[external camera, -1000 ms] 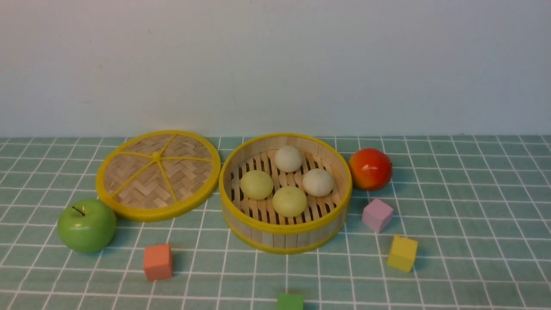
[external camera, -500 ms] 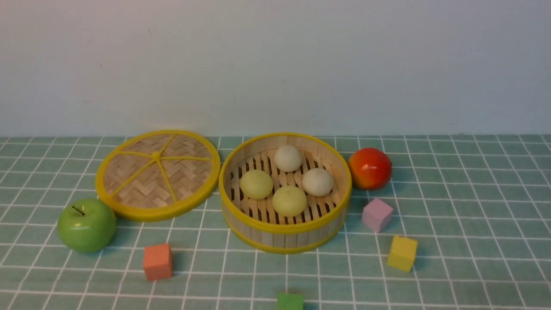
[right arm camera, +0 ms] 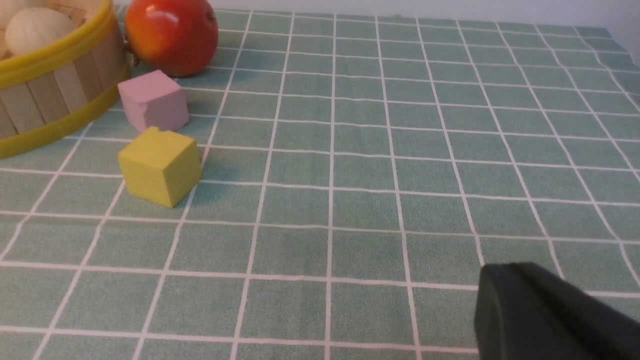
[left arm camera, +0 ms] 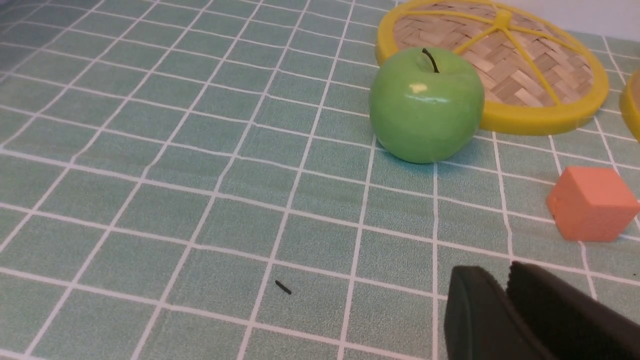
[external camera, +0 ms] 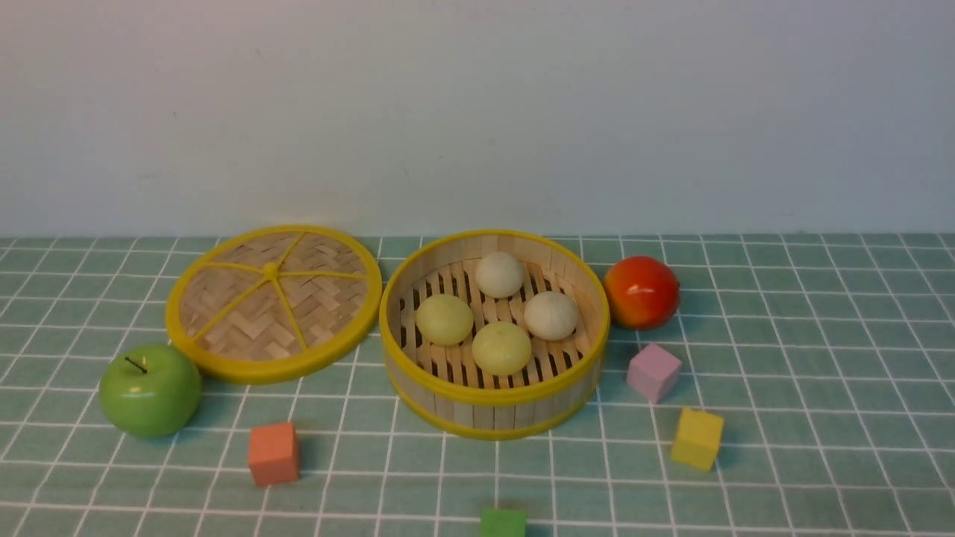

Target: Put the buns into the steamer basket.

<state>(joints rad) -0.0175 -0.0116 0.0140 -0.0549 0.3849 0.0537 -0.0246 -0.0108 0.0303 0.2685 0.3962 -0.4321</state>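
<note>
We see four buns [external camera: 498,313] inside basket [external camera: 494,412]; left claw [left arm camera: 505,290] nearly closed, empty; right claw [right arm camera: 505,295] closed, empty.

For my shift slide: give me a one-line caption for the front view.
Four buns sit inside the steamer basket, its lid lying flat beside it, fruit and colored cubes scattered around.

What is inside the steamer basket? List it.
The steamer basket holds four buns on its slatted floor: two off-white, two pale yellow-green. The near wall hides the floor's front edge.
</note>
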